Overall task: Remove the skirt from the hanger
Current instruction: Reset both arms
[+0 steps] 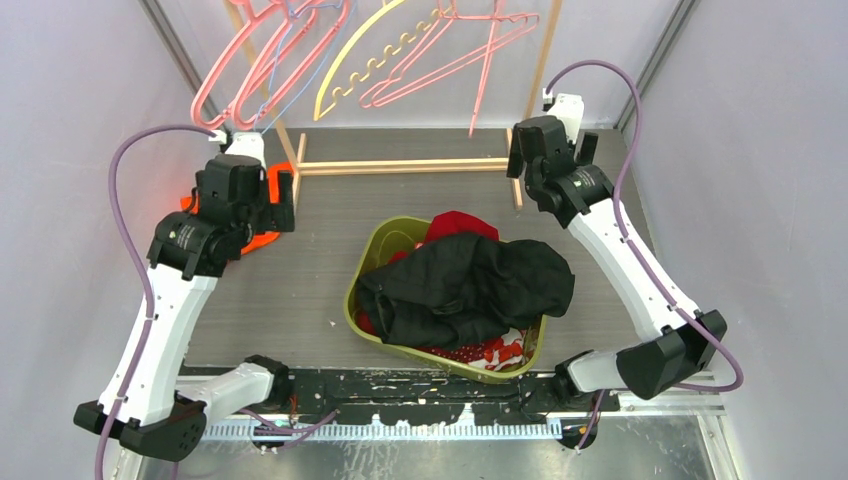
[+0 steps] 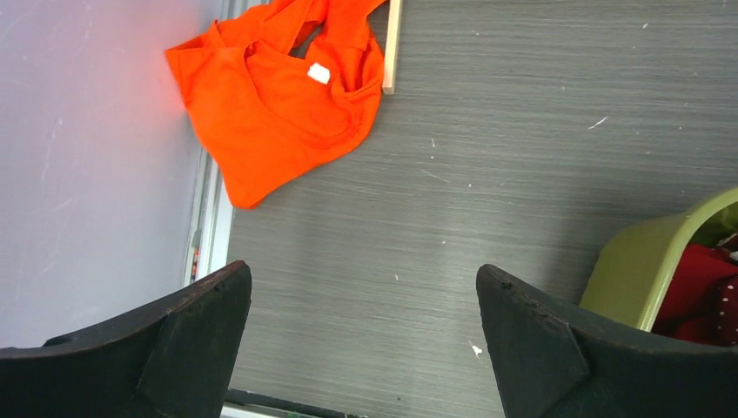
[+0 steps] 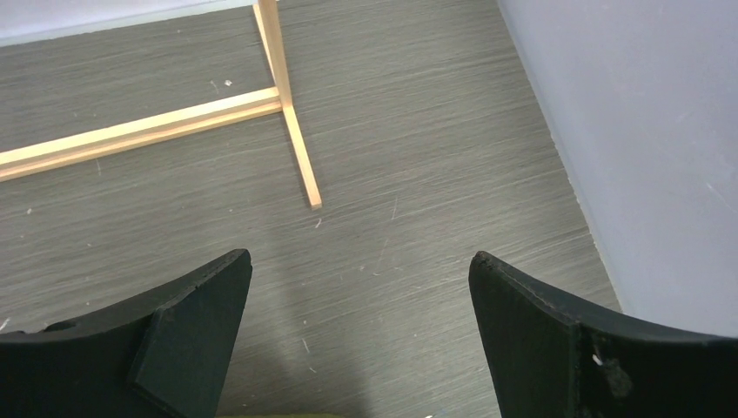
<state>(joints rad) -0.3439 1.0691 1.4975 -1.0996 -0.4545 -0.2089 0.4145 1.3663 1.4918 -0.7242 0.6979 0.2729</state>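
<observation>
Both tools are empty. Left tool (image 2: 361,274): jaws spread wide, only bare table (image 2: 487,174) between them. Right tool (image 3: 358,259): same, spread wide over the table, holding nothing.

Hangers (image 1: 450,62) sit along the top of the overhead frame, on the wooden rack (image 1: 400,165). They show as wire outlines only, with no cloth on any that I can see, so the skirt reads as already off.

Best candidate is the black garment (image 1: 465,285) at centre frame. It's draped over the green basket (image 1: 385,235), spilling past the right rim, on top of red and patterned clothes. Can't confirm from the shape that it's the skirt.

Orange garment (image 2: 278,113), upper left of the left wrist view, lies flat on the table against the wall, touching a rack foot. It looks more like a top.

Handling, my guess: the black cloth is soft, light and limp, and it bunches with no stiffness. It won't break but may slip off smooth pads. Pinch a fold or hem at the edge, not the flat. The waistband would be the firmest hold, but I can't locate it. Lifting it could drag neighbouring clothes out too.

Pose:
- Left arm (image 1: 165,310) is stretched up the left side, wrist bent, tool slanted well forward near the orange garment.
- Right arm (image 1: 630,260) is mirrored on the right, wrist by the rack's right foot, tool pointing more forward than down.
- Both are well apart from the basket.
</observation>
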